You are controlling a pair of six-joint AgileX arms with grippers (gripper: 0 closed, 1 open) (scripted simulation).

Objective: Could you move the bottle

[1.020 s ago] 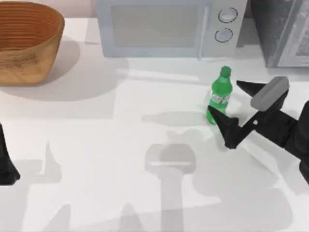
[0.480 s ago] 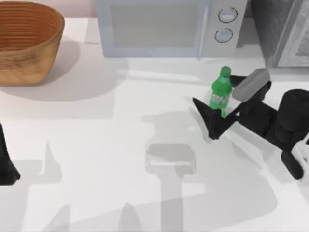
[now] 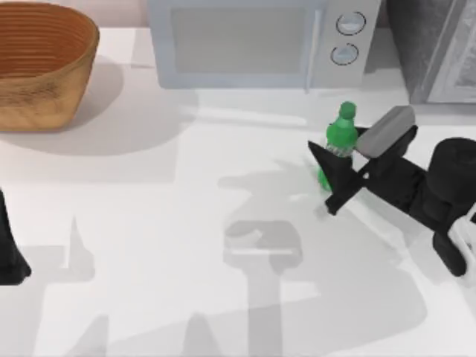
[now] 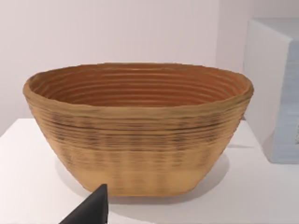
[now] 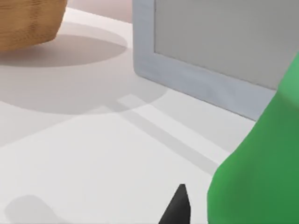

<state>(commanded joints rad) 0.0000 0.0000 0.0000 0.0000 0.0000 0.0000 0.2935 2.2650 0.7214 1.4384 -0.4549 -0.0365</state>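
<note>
Bottle [image 3: 341, 137], green and upright, stands on the table [image 3: 163, 223] right of centre, just before the microwave [image 3: 260, 41], grasped by the right end effector [image 3: 343, 158]. Far left, the wicker basket [image 3: 41, 67] holds nothing. Left arm [image 3: 9, 249] sits parked at the left edge.

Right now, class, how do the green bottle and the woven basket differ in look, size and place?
The bottle is bright green, slim and capped; the basket is tan, wide and open-topped. The bottle is far smaller. The bottle stands at the table's right between the right gripper's fingers; the basket sits far left, untouched. Both rest upright on the white table.
</note>
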